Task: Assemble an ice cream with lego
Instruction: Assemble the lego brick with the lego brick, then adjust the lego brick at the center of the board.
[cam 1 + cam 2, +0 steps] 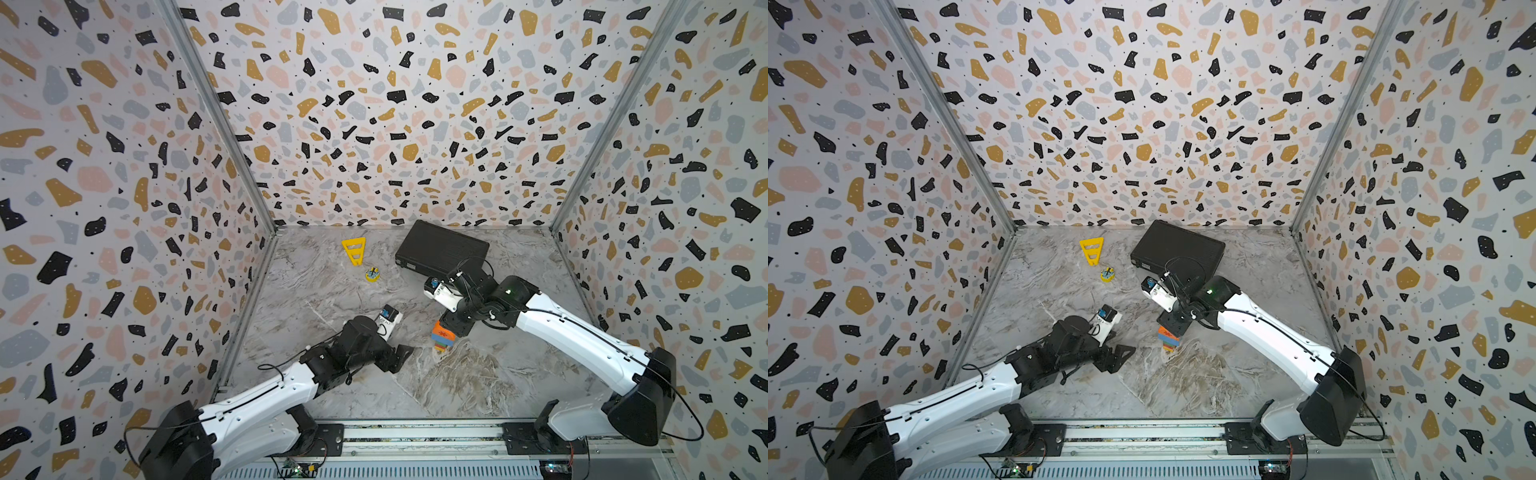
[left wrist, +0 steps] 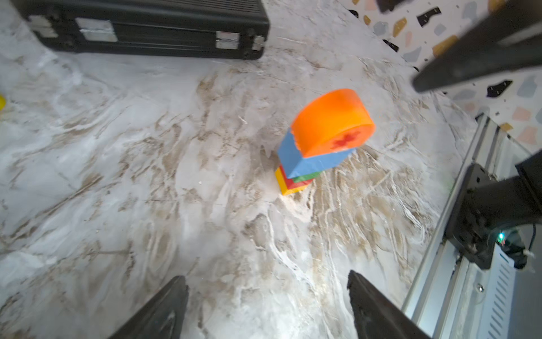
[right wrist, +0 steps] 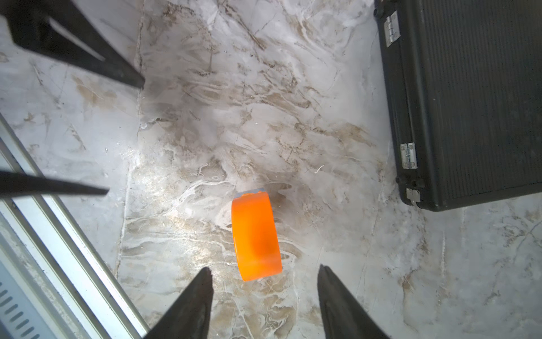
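The ice cream [image 1: 441,336] stands upright on the marble table in both top views: orange dome with a red asterisk, blue bricks, then a narrow green, red and yellow stem [image 2: 293,185]. My right gripper [image 1: 452,327] hangs directly over it. In the right wrist view its jaws [image 3: 265,268] stand open, with the orange dome [image 3: 255,237] just ahead of the tips and untouched. My left gripper [image 1: 401,356] is low, to the left of the ice cream [image 1: 1168,337] and apart from it. It is open [image 2: 267,277] with only table between its fingers.
A shut black case [image 1: 442,249] lies at the back, behind the right arm. A yellow slotted triangle [image 1: 354,249] and a small yellow round piece [image 1: 372,274] sit at the back left. A metal rail [image 1: 415,436] runs along the front edge.
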You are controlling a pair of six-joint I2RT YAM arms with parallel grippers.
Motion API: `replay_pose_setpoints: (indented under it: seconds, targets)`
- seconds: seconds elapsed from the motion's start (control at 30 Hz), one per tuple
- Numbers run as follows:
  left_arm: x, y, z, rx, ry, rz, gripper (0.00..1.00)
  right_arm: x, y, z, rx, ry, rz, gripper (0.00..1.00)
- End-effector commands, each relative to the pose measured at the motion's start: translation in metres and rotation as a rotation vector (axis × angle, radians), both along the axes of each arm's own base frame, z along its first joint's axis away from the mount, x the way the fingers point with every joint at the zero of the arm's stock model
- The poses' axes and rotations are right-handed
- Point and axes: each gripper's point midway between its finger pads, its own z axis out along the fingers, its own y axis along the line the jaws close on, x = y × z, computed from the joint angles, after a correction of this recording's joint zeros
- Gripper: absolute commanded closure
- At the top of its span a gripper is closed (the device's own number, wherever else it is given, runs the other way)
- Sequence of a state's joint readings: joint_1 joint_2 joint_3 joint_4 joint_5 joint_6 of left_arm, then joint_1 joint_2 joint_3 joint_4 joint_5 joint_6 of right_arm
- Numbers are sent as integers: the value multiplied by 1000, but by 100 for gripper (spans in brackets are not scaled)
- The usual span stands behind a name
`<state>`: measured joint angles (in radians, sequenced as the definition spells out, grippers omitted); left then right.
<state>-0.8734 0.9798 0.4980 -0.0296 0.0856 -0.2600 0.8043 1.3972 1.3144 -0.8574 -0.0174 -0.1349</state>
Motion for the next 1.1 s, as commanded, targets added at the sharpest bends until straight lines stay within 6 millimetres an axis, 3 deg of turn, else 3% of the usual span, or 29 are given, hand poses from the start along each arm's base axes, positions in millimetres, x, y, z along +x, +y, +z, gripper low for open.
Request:
replay_pose_setpoints:
  seconds: [0.0, 0.17, 0.37, 0.47, 0.77, 1.07]
  targets:
    - [1, -3, 2, 27, -110, 99, 14, 4, -12, 17, 38, -51, -96, 38]
    - [-12, -32, -18, 13, -170, 146, 14, 1, -33, 31, 64, -114, -186, 37]
    - [-13, -71, -49, 52, -264, 212, 13, -13, -55, 45, 127, -154, -255, 36]
    - [-6, -77, -64, 7, -272, 268, 13, -20, -65, 48, 139, -157, -273, 35]
    - [0, -107, -84, -34, -332, 231, 10, -30, -84, 38, 74, -149, -294, 35]
    - [20, -113, -101, -85, -326, 263, 8, -30, -95, 29, 26, -152, -320, 33]
